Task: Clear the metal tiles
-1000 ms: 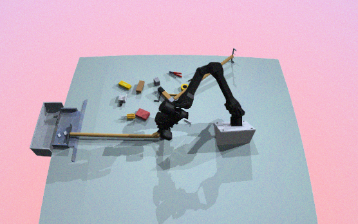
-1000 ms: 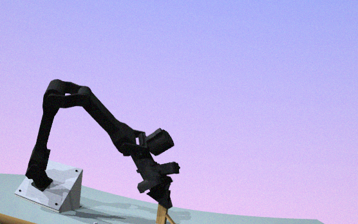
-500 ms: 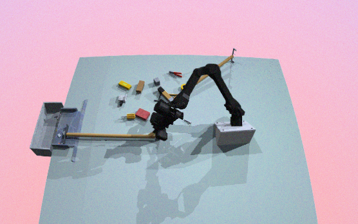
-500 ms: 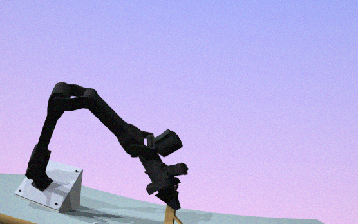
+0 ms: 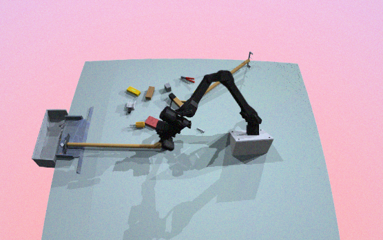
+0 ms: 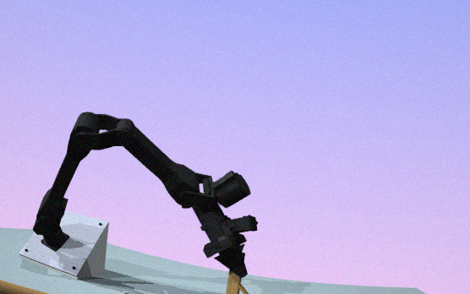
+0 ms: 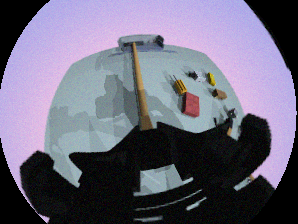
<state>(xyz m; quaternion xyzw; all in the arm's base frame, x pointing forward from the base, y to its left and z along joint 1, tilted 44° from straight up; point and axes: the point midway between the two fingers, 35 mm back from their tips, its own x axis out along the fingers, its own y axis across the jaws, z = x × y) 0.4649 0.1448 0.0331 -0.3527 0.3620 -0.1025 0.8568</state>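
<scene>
The long scraper (image 5: 110, 145) (image 6: 232, 284) (image 7: 139, 75) has a wooden handle. My gripper (image 5: 162, 146) (image 6: 237, 274) (image 7: 145, 128) is shut on the near end of that handle. The scraper's head is at the far part of the steel bench plate (image 5: 80, 129), near the box side. A small pale tile (image 5: 62, 144) shows beside the head; whether more tiles lie there is hard to tell. The grey catch box (image 5: 45, 162) (image 7: 145, 37) stands beyond the plate. Small bits show near the box's inner edge, too blurred to identify or place exactly.
A red block (image 5: 151, 122) (image 7: 191, 105) and a yellow pronged thing (image 5: 139, 125) (image 7: 180, 87) lie beside the handle. Yellow (image 5: 133, 91) and brown (image 5: 149, 93) blocks, a grey cube (image 5: 167, 87) and red-handled pliers (image 5: 187, 79) lie farther back. Another long wooden-handled tool (image 5: 240, 67) lies behind the arm.
</scene>
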